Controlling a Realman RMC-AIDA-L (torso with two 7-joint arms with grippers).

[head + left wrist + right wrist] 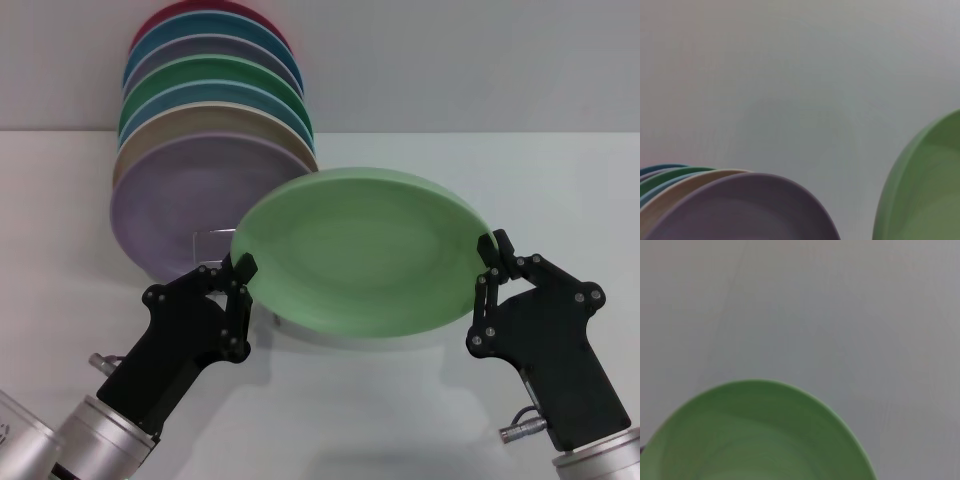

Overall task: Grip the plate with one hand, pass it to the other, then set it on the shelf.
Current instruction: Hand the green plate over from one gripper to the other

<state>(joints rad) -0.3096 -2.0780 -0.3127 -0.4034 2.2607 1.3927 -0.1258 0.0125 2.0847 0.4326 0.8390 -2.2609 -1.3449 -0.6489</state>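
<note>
From my head camera I see the round, shallow, matte mint-green plate [362,252] held up off the white table [380,410], tilted toward me, between both arms. My left black two-fingered gripper [240,270] is at the plate's left rim, fingers closed down to the thickness of the edge. My right black gripper [492,250] pinches the right rim the same way, so both appear to have hold of it at once.

Behind and to the left stands a row of upright plates: a lilac plate [165,215] in front, then tan, blue, darker green and others, with a red one at the back. Only a bit of the thin silver wire rack [210,240] shows beneath them.

The left wrist camera shows neither gripper, only the lilac plate [747,210] with others of the row behind it and the mint plate's edge [922,192], apart. The right wrist camera gives just the mint plate [755,440] against the plain wall [840,305].
</note>
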